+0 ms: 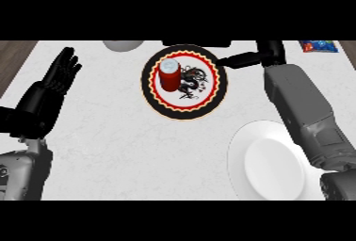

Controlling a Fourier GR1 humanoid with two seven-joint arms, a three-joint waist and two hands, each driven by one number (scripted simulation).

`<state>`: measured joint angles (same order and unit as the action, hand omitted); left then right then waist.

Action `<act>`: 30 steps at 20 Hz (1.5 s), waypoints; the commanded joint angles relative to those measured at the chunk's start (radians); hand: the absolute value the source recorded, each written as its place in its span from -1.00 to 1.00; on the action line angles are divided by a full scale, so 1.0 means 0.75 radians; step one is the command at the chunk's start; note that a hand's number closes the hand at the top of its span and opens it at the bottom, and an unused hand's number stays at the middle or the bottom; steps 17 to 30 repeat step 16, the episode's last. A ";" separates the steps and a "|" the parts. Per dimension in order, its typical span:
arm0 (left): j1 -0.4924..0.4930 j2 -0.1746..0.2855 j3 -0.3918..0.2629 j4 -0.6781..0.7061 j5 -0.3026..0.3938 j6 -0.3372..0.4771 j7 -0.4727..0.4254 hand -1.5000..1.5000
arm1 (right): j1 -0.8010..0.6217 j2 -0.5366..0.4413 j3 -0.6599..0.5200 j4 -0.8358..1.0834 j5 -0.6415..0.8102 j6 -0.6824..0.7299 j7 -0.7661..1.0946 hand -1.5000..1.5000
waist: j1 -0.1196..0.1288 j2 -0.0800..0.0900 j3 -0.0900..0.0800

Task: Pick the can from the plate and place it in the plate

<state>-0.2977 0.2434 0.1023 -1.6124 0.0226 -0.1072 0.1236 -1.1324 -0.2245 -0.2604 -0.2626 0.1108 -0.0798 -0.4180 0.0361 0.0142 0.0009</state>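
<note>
On the patterned plate (182, 112), upper centre of the counter, the red can (169, 75) stands left of the plate's middle, untouched. Right hand (240, 60) sits at that plate's far right rim, thumb and fingers spread apart, holding nothing; white plate (268, 164) lies lower right, partly under the forearm. Left hand (49, 89) rests at left edge, fingers straight, pressed together.

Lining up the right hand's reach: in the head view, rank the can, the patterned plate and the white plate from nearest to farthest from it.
From the right hand:
1. Patterned plate, top centre, its right rim beside the hand.
2. Can, on that plate's left half.
3. White plate, lower right, beside the forearm.
</note>
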 commanded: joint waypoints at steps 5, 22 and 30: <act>0.009 -0.023 -0.003 0.051 -0.025 0.006 -0.060 0.00 | 0.105 -0.219 -0.014 0.039 -0.001 0.260 -0.128 -1.00 | -0.011 -0.002 0.000; -0.026 -0.014 0.019 0.073 -0.008 -0.016 -0.049 0.00 | 0.157 -0.364 0.002 0.069 0.059 0.275 -0.252 -1.00 | -0.001 0.003 0.001; -0.026 -0.014 0.019 0.073 -0.008 -0.016 -0.049 0.00 | 0.157 -0.364 0.002 0.069 0.059 0.275 -0.252 -1.00 | -0.001 0.003 0.001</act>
